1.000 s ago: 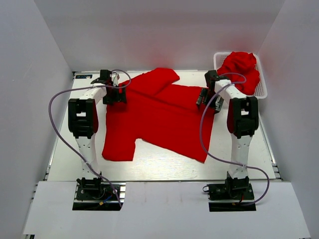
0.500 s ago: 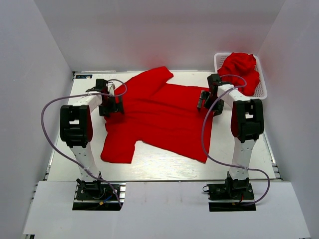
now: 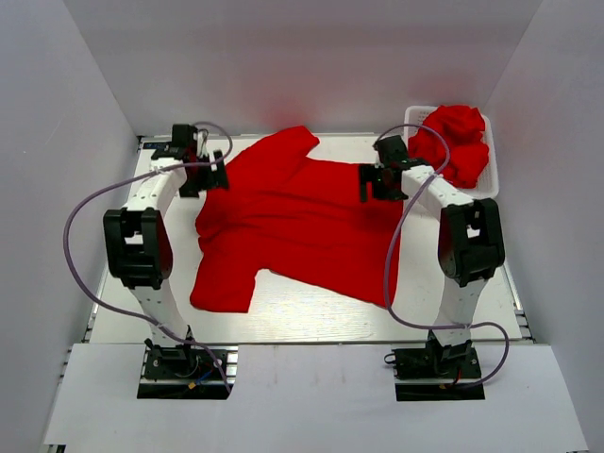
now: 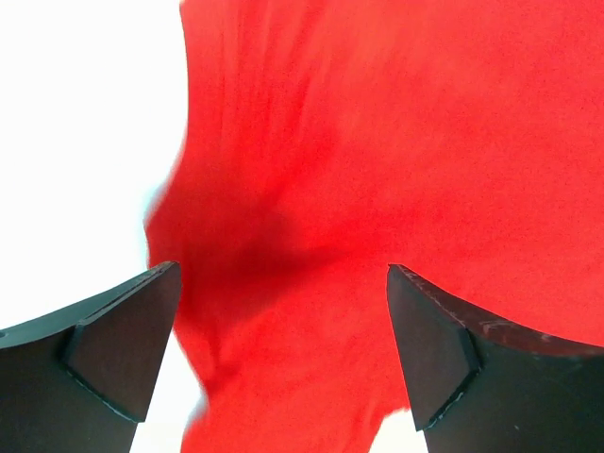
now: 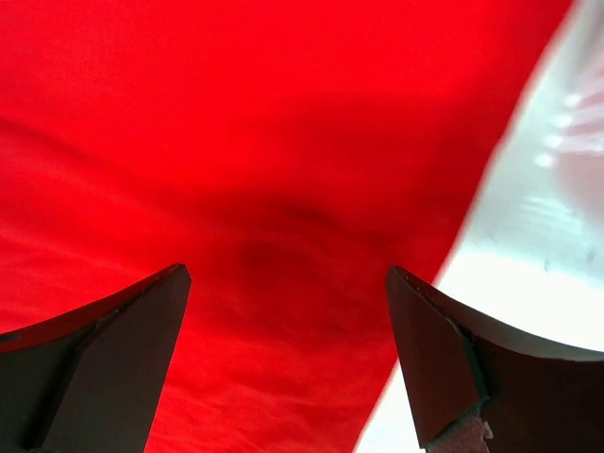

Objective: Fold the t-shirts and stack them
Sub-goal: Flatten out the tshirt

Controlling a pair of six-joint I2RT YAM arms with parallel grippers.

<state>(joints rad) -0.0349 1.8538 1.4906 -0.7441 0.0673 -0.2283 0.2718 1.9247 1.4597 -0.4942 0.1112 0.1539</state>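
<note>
A red t-shirt (image 3: 302,222) lies spread on the white table, one sleeve toward the back, one at the near left. My left gripper (image 3: 209,175) is open above the shirt's far-left edge; the red cloth (image 4: 359,189) fills its wrist view between the dark fingers (image 4: 113,340). My right gripper (image 3: 370,181) is open above the shirt's far-right edge; its wrist view shows the cloth (image 5: 236,170) below and bare table at the right. Neither holds anything. More red shirts (image 3: 455,137) are heaped in the basket.
A white lattice basket (image 3: 494,179) stands at the back right corner. White walls enclose the table on three sides. Purple cables loop from both arms. Bare table (image 3: 311,316) lies in front of the shirt.
Both grippers have risen and shifted slightly left. The shirt's far part has shifted slightly left and back.
</note>
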